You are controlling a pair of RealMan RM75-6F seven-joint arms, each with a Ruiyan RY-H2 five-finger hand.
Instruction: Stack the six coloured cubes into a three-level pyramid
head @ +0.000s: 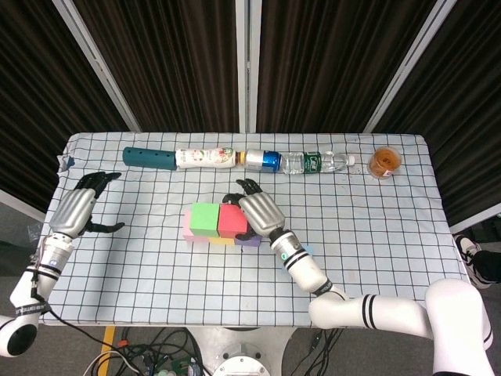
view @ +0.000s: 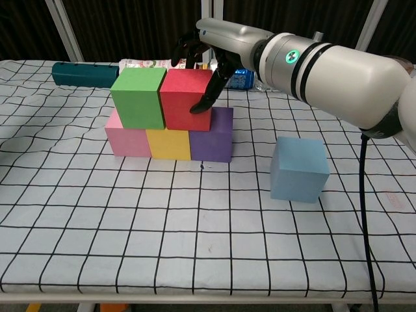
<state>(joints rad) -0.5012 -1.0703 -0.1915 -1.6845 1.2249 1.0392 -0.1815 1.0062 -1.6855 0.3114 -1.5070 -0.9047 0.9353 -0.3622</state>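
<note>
I am gripping the red foam cube (view: 186, 97) in my right hand (view: 207, 57), thumb at its front and the other fingers behind it, seating it on the second level beside the green foam cube (view: 138, 96). Both are sitting on the pink (view: 127, 140), yellow (view: 168, 143) and purple (view: 214, 135) base cubes. My left hand (head: 78, 205) is resting empty, well left of the stack. Next, I judge, comes letting go and fetching the pale blue foam cube (view: 298, 169), lying right of the stack, for the top.

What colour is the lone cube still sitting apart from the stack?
Light blue; it shows best in the chest view, to the right of the stack.
</note>
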